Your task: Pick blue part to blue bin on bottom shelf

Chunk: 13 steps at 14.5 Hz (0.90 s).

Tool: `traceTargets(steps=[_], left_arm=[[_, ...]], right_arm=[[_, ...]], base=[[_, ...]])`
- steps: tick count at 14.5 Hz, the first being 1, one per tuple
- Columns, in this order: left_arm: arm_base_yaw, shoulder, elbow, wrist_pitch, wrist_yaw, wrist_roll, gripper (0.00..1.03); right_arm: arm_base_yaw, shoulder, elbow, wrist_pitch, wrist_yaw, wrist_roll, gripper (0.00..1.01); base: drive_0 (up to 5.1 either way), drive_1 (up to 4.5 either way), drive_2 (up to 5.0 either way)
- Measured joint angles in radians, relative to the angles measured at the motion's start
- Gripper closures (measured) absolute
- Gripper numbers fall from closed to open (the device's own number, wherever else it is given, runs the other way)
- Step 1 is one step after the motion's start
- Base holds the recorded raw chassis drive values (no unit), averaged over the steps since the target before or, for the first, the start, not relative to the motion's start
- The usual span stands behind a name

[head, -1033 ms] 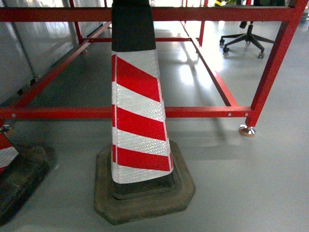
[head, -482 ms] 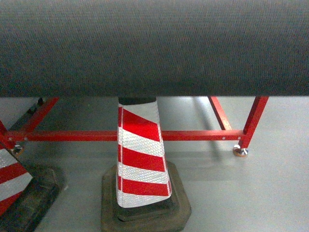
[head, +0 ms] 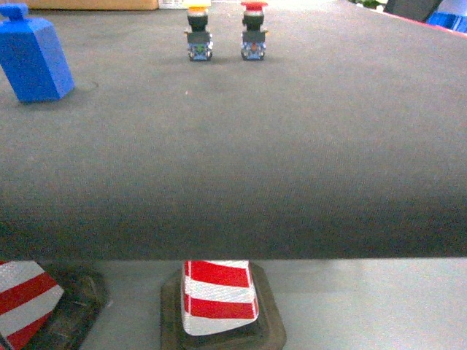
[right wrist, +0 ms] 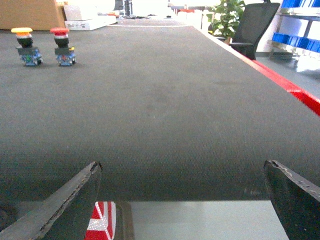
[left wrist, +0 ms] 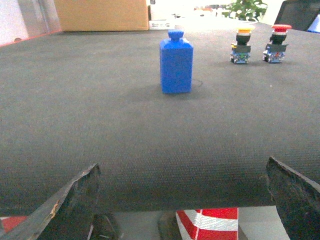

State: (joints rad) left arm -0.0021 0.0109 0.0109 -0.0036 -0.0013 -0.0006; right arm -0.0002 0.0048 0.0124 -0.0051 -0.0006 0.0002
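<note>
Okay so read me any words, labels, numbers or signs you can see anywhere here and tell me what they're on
No text here can be read.
Blue part: plain, no marking visible.
Yellow-capped button and red-capped button: the small bodies may carry markings, too small and blurred to read.
Cardboard box: no print visible.
White boxes at the far end: no lettering can be made out.
Striped cone: red and white bands only, no words.
</note>
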Motion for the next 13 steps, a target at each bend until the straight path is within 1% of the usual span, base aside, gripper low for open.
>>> traceTargets(steps=[13], left_arm=[[0.000,0.000,0.000,-0.001,0.001,0.001,0.05]], right_arm=[[0.000,0.000,0.000,0.000,0.001,0.000,0.03]], base=[[0.0,0.00,0.0]])
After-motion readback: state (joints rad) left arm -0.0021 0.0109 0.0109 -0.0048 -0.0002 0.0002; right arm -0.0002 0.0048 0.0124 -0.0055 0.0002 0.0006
